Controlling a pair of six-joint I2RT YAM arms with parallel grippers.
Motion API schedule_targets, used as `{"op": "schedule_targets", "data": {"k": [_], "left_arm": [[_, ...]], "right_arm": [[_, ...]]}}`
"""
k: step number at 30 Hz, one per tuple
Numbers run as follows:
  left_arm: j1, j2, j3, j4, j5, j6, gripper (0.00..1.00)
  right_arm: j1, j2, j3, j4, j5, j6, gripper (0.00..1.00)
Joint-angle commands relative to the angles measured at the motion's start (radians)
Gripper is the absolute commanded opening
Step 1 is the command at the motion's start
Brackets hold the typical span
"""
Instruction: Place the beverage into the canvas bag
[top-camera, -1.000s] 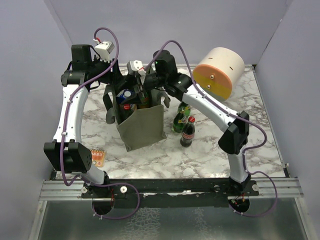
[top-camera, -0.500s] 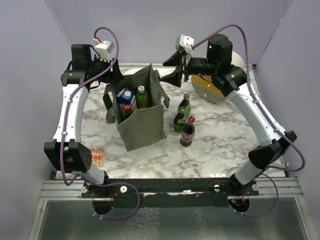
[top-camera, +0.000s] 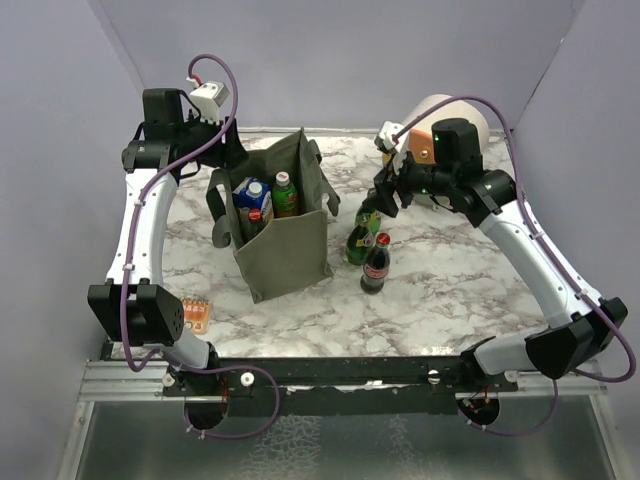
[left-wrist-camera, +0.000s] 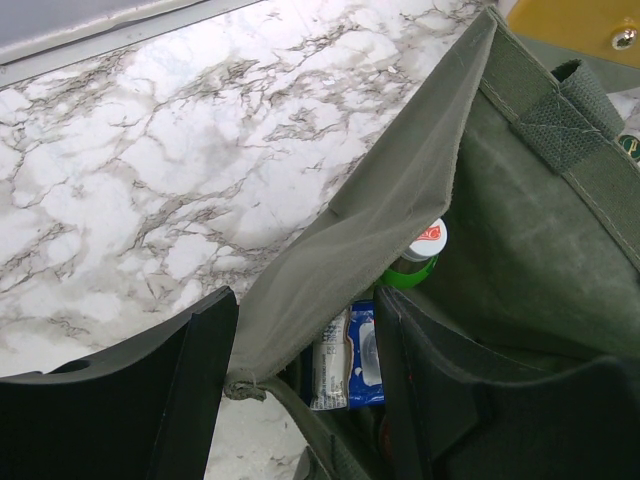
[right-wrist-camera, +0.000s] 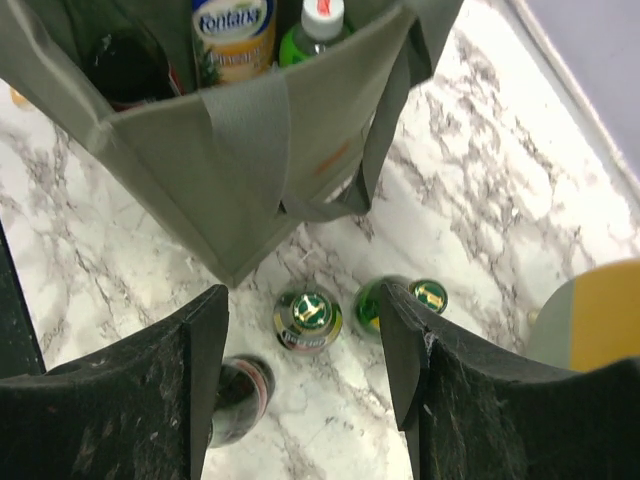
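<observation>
Cola bottle stood just R of bag, nearest the arm bases. Green bottles stood just behind it, also R of bag, all upright. Bag was upright, mouth open, w/ carton & white-capped bottle inside. R claw hung over the green bottles, approx half open, empty. L claw sat at bag's far-L rim, part open, one finger inside, one outside, cloth not pinched. Cylinder lay far R, behind bag.
</observation>
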Motion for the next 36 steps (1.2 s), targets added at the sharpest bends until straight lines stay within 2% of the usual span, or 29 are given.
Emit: {"op": "schedule_targets", "data": {"k": [1,13,28,33,36], "left_arm": [[-0.005,-0.013,0.018,0.013,0.031,-0.009,0.59],[-0.006,-0.02,0.017,0.009,0.025,-0.003,0.59],[-0.005,-0.011,0.029,0.003,0.017,0.006,0.59],[-0.005,-0.007,0.033,0.0,0.016,0.01,0.59],[-0.005,-0.007,0.034,-0.001,0.014,0.012,0.59]], "right_arm": [[-0.01,-0.039,-0.076,-0.042,0.09,-0.019,0.61],[-0.01,0.078,-0.115,-0.103,0.023,-0.217,0.61],[-0.009,0.223,-0.104,-0.076,-0.035,-0.282,0.6],[-0.005,0.257,-0.099,-0.063,-0.046,-0.282,0.56],[-0.003,0.267,-0.094,-0.06,-0.051,-0.282,0.5]]}}
